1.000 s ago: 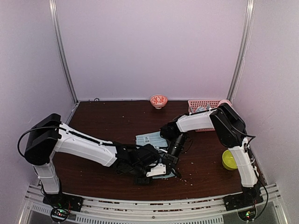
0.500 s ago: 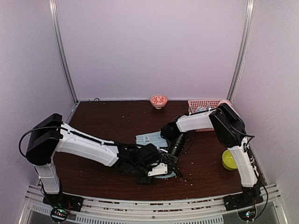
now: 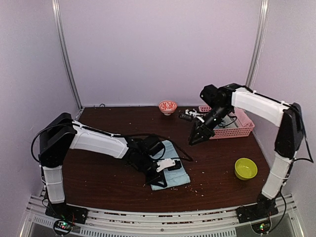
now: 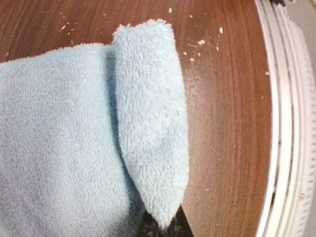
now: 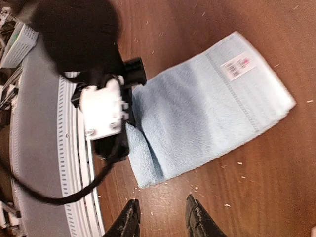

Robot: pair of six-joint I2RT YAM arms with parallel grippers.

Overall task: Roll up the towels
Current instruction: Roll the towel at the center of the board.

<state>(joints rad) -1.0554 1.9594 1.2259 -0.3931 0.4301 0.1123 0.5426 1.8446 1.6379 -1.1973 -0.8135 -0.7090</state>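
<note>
The light-blue towel (image 3: 174, 176) lay low and centre on the tabletop (image 3: 108, 128). Soft, light and limp, it would likely sag unless taken by an edge or corner. The left claw (image 4: 163, 228), its arm stretched low across the frame, was clenched on a folded-over flap. The right claw (image 5: 161, 213) hung raised at upper right, released and empty.

The towel (image 3: 178, 177) is laid at the front middle of the bench (image 3: 98, 173), partly under the left hand (image 3: 162, 170). The basket (image 3: 232, 129) is set back right (the near bowl (image 3: 245, 168) lies before it), the far bowl (image 3: 168, 106) at back centre.
</note>
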